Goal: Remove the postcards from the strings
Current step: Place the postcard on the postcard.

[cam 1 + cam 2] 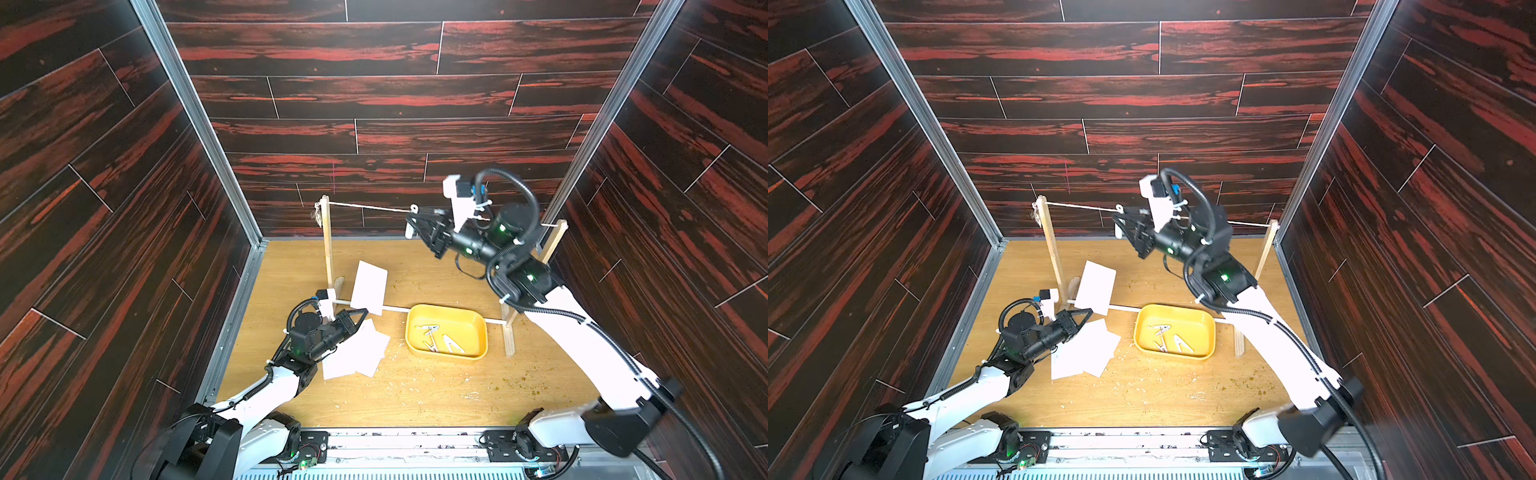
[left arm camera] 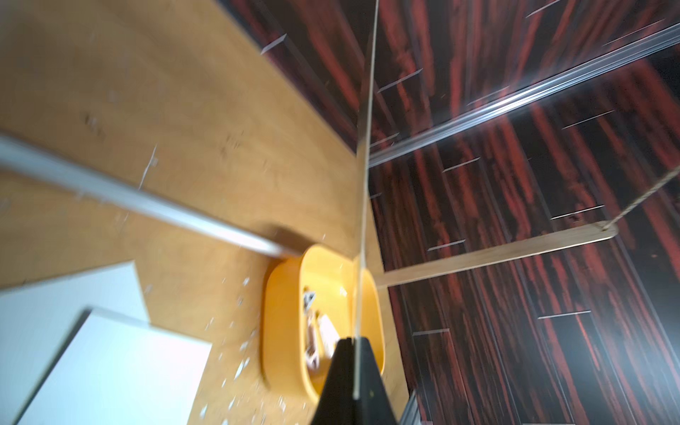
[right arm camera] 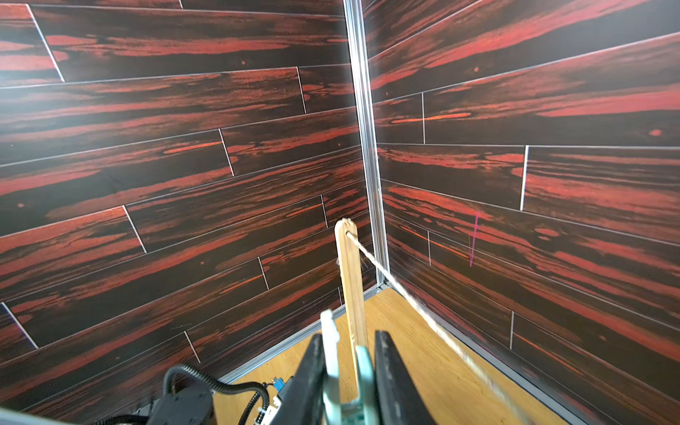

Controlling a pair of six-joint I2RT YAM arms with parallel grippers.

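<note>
Centre-left, the left gripper (image 1: pixel 363 312), jaws closed, pinches the lower edge of a thin white rectangular postcard (image 1: pixel 370 286). Upper right, the right gripper (image 1: pixel 412 222) clamps a pale clothespin (image 3: pixel 330 349) beside the whitish twine (image 1: pixel 365 207).

Wooden table (image 1: pixel 415 395) bears loose postcards (image 1: pixel 357 359), yellow tray (image 1: pixel 446 308).

Bare taut string (image 1: pixel 365 207); white postcards (image 1: pixel 365 353) (perhaps four) off it

No text, label, brand or number can be read anywhere. Plain white faces are shown by the raised postcard (image 1: pixel 369 286) and by the postcards (image 1: pixel 365 353) lying flat. A thin pink stroke (image 3: pixel 474 239) is seen on the back wall (image 3: pixel 552 110), but no character is formed by it.
</note>
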